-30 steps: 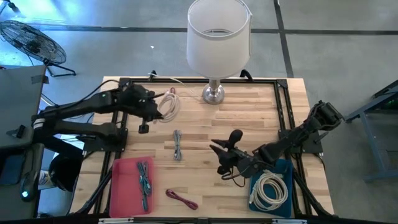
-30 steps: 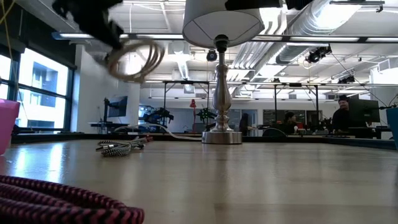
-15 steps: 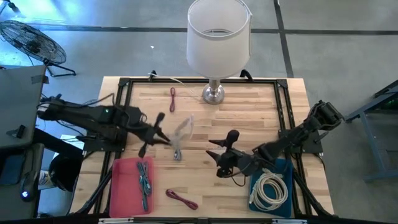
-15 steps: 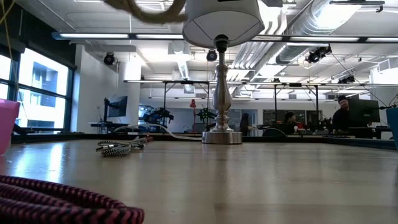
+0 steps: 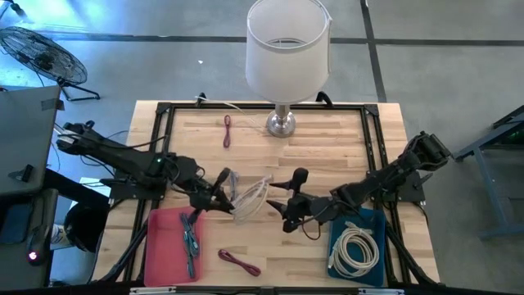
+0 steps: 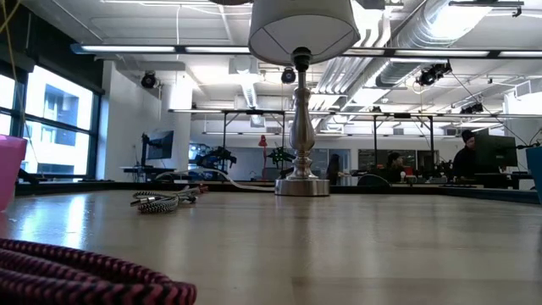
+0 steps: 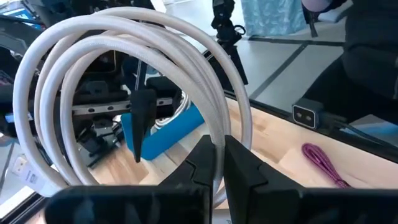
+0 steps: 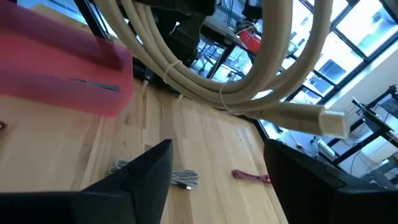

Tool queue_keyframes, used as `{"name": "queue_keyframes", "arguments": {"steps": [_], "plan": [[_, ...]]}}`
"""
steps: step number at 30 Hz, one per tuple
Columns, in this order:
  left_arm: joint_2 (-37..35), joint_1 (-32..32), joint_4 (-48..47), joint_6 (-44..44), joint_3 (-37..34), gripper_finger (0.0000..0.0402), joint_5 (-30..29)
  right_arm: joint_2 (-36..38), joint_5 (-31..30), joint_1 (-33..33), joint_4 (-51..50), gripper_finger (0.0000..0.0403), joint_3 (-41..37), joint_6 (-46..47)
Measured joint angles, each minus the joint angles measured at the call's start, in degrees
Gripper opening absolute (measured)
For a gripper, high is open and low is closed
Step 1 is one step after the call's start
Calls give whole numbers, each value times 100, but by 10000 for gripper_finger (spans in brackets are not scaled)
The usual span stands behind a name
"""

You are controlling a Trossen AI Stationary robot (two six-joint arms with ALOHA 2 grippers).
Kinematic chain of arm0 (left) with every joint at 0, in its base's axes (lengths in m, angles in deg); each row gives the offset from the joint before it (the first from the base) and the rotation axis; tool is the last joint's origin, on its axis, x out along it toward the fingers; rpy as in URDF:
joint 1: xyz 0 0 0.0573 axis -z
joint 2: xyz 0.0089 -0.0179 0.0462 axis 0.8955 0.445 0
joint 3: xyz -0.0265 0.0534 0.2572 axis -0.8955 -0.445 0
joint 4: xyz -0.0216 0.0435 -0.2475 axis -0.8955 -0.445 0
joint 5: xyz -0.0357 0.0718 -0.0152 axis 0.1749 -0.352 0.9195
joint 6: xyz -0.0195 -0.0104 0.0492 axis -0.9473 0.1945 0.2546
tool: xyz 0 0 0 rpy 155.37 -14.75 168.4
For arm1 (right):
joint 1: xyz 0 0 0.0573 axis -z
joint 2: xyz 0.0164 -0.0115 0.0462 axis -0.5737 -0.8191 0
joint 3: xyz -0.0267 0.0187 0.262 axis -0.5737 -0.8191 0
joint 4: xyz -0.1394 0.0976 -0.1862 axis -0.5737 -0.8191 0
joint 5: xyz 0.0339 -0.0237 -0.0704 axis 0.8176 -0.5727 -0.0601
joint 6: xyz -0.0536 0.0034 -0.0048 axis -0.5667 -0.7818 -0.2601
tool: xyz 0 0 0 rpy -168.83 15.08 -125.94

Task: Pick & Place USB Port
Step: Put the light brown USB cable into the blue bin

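Purple cable point(image 5: 239, 261): lies on the near table edge.
Pink tray point(image 5: 161, 246): near left.
My left gripper point(image 5: 219, 187): clamped on the white cable coil point(image 5: 250, 197), lifted mid-table.
My right gripper point(image 5: 282, 203): fingers spread, just right of the coil.
Lamp point(image 5: 286, 49): far edge.

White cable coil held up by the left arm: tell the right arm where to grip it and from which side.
Grip the free arc of the white cable coil on the side away from the left tool, which is shut on the loops. The right tool hangs open beside it, so come straight in from the right-arm side. The coil hangs clear above the table, its bundled loops forming one band the fingers can straddle.
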Motion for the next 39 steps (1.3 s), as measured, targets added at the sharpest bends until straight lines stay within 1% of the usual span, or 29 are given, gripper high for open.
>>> {"name": "queue_keyframes", "arguments": {"steps": [9,15,21,24,27,35,39], "plan": [[34,4,30,-3,-15,10,79,0,3,-90,174,243,0,-459],[34,4,449,-154,-416,10,131,0,-17,-90,249,243,0,-595],[32,4,838,-197,-676,10,127,0,-15,-80,634,243,0,-717],[32,4,891,-197,-707,10,127,0,26,-42,758,243,0,-793],[36,4,852,-197,-734,10,125,0,221,29,829,243,0,-816],[257,2,994,-197,-733,12,109,0,1037,335,873,243,0,-567],[446,0,1239,-195,-732,11,117,0,1141,422,883,239,0,-528]]}}
